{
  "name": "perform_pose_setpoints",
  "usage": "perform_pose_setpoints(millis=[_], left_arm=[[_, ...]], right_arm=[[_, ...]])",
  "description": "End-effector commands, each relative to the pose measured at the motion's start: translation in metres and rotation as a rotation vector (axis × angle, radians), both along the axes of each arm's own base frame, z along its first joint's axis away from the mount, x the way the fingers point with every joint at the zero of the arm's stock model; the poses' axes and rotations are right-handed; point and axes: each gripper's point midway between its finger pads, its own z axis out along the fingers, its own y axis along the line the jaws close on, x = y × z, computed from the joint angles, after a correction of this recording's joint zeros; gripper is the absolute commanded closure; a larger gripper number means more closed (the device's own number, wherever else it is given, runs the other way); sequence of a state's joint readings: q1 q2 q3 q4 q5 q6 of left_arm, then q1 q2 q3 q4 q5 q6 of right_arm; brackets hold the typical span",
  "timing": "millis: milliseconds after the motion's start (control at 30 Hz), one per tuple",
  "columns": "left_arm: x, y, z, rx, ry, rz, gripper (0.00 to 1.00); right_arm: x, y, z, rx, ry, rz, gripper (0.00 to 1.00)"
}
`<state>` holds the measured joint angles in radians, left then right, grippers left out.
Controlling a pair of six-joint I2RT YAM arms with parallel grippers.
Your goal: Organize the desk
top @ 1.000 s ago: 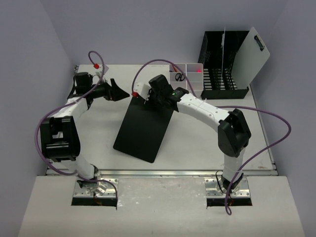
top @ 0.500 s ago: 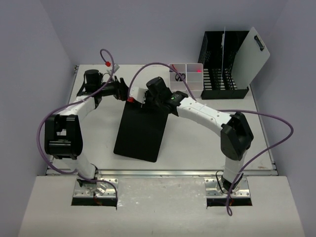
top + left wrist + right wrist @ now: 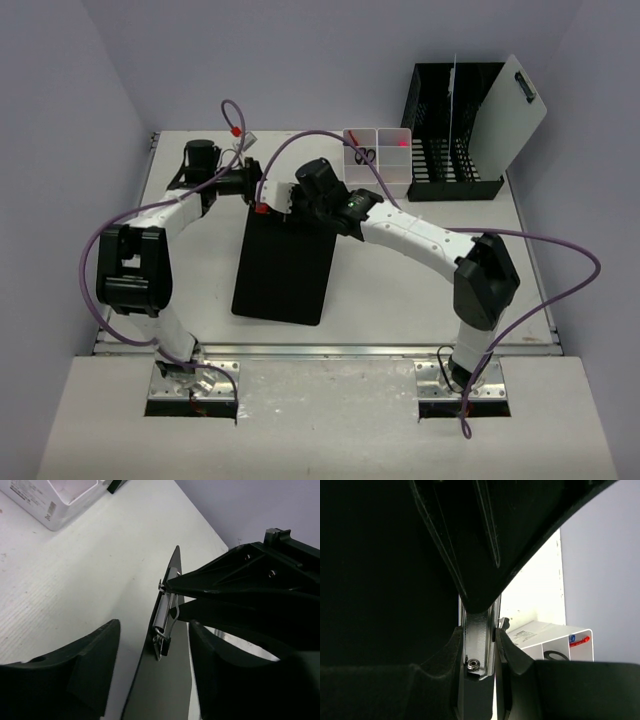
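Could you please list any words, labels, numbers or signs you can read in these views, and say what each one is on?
Nothing here can be read.
Printed label on the white compartment bin: small print, too blurred to read.
No text visible on the black clipboard, the black mesh file rack or the white clipboard.
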<state>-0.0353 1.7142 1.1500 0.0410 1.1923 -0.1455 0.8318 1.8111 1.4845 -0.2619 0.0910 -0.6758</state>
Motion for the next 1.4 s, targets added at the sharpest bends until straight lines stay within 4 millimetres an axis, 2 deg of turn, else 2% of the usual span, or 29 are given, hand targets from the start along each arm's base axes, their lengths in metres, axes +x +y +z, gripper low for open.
perform_pose_setpoints(millis=[0,33,100,133,200,300,333,433,500,533,567,633,667,800,900,1033,1167,1367], left_arm=[[-0.002,-0.007,0.014,-0.008,-0.085,-0.067,0.49],[-0.002,-0.007,0.015,-0.008,-0.087,-0.069,0.60],[-0.002,-0.007,0.013,-0.006,-0.081,-0.070,0.74],[-0.001,-0.007,0.013,-0.005,-0.084,-0.072,0.88],[-0.002,-0.005,0.010,0.000,-0.060,-0.071,1.00],[-0.002,-0.002,0.012,-0.008,-0.064,-0.075,1.00],[-0.003,-0.001,0.013,-0.011,-0.069,-0.077,1.00],[-0.006,0.008,0.019,-0.026,-0.108,-0.086,1.00],[-0.010,0.008,0.023,-0.034,-0.132,-0.105,1.00],[-0.013,0.008,0.025,-0.036,-0.138,-0.113,1.00],[-0.015,0.008,0.027,-0.031,-0.181,-0.125,1.00],[-0.022,0.007,0.034,-0.045,-0.216,-0.158,1.00],[-0.023,0.007,0.035,-0.044,-0.224,-0.159,1.00],[-0.025,0.007,0.044,-0.051,-0.246,-0.171,1.00],[-0.028,0.007,0.050,-0.048,-0.268,-0.172,1.00],[-0.032,0.005,0.057,-0.038,-0.305,-0.184,1.00],[-0.037,0.001,0.059,-0.035,-0.313,-0.198,1.00],[-0.046,-0.007,0.064,-0.036,-0.341,-0.231,1.00]], right_arm=[[0.003,0.012,0.044,0.098,-0.098,0.018,0.99],[0.003,0.012,0.044,0.099,-0.099,0.018,0.99],[0.004,0.012,0.045,0.102,-0.101,0.013,0.99],[0.004,0.011,0.047,0.105,-0.100,0.008,0.99],[0.002,0.009,0.046,0.099,-0.083,-0.001,0.96],[0.002,0.006,0.052,0.134,-0.023,-0.039,0.67],[-0.003,0.005,0.057,0.168,0.038,-0.053,0.47],[0.004,-0.024,0.081,0.305,0.201,-0.140,0.26],[0.002,-0.042,0.100,0.391,0.337,-0.168,0.22],[-0.008,-0.040,0.106,0.475,0.462,-0.147,0.20],[0.003,-0.061,0.110,0.520,0.505,-0.194,0.20],[-0.007,-0.080,0.109,0.575,0.629,-0.200,0.20],[-0.006,-0.083,0.111,0.590,0.644,-0.186,0.21],[-0.035,-0.093,0.092,0.649,0.818,-0.168,0.27],[-0.055,-0.083,0.088,0.689,0.951,-0.122,0.36],[-0.050,-0.073,0.089,0.685,0.970,-0.110,0.49],[-0.047,-0.054,0.097,0.663,0.931,-0.073,0.51],[-0.043,-0.027,0.083,0.600,0.879,-0.055,0.52]])
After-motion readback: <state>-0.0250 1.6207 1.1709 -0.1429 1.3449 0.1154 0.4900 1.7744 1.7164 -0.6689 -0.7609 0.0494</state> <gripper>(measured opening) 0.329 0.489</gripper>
